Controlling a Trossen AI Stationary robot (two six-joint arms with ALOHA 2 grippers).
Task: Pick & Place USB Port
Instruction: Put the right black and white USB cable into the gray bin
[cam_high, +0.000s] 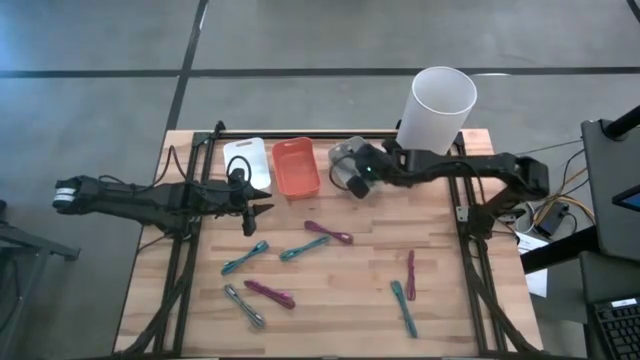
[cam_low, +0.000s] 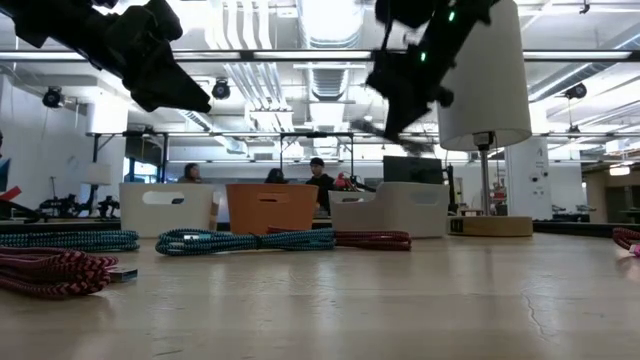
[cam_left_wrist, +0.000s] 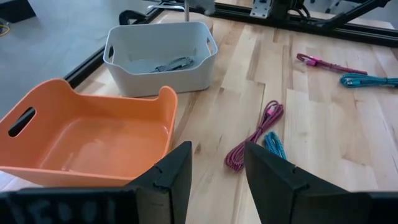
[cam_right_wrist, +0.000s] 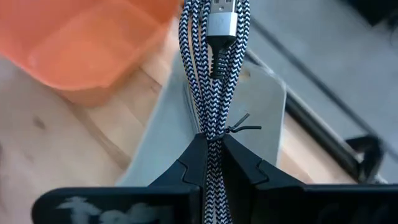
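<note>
My right gripper (cam_right_wrist: 213, 140) is shut on a bundled black-and-white braided USB cable (cam_right_wrist: 208, 68) with a silver plug (cam_right_wrist: 219, 23). In the high view it (cam_high: 355, 180) hovers at the far middle of the table, over a grey bin (cam_high: 343, 157) beside an orange bin (cam_high: 296, 167). The left wrist view shows a grey cable (cam_left_wrist: 174, 63) lying inside the grey bin (cam_left_wrist: 158, 56). My left gripper (cam_left_wrist: 214, 165) waits open at the table's left, near the orange bin (cam_left_wrist: 93, 140), with nothing between its fingers. Several teal and magenta cables (cam_high: 328, 233) lie loose on the wooden table. My right gripper pinches the bundle of several strands between its two fingers, just behind the twist tie (cam_right_wrist: 239, 127). The fingers slant down from the table's right and lie along the bundle. The bundle sticks out past the fingertips, plug end foremost, lifted clear above the grey bin (cam_right_wrist: 217, 118).
A white tray (cam_high: 247, 160) sits left of the orange bin. A tall white cylinder (cam_high: 438, 105) stands at the far right, beside my right arm. Loose cables include a teal one (cam_high: 404, 307), a magenta one (cam_high: 270, 293) and a grey one (cam_high: 245, 305) near the front.
</note>
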